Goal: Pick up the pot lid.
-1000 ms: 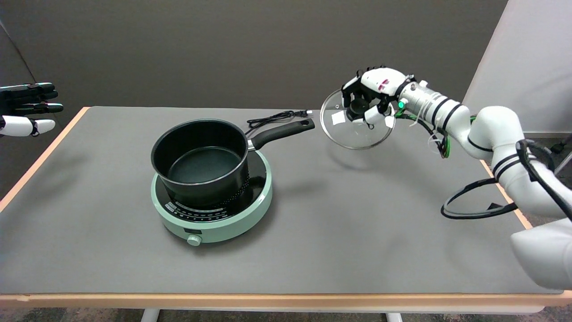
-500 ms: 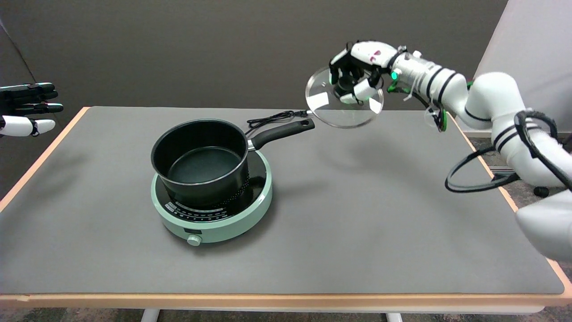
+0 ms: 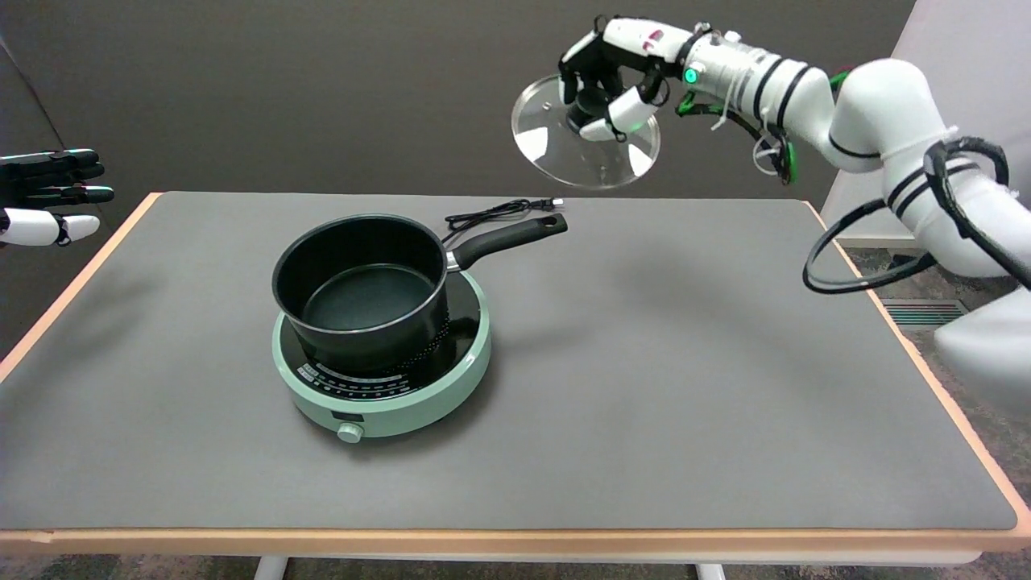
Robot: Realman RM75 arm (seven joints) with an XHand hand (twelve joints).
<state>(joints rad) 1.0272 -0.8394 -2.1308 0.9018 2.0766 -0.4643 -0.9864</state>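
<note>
A clear glass pot lid (image 3: pixel 548 137) with a black knob hangs high in the air above the table's far edge, tilted toward me. My right hand (image 3: pixel 614 76) grips its knob from the side, fingers curled round it. Down on the table, the black saucepan (image 3: pixel 361 290) stands uncovered on a mint-green induction hob (image 3: pixel 387 387), its handle pointing to the far right, well below and left of the lid.
The hob's black power cord (image 3: pixel 499 213) lies coiled behind the pan handle. The grey table mat (image 3: pixel 644 387) ends in a wooden rim. The idle left hand (image 3: pixel 48 197) hangs at the far left. Cable loops hang off my right arm (image 3: pixel 870 258).
My right hand has carried the lid upward and to the left, from just above the table at the right to well over its far edge.
</note>
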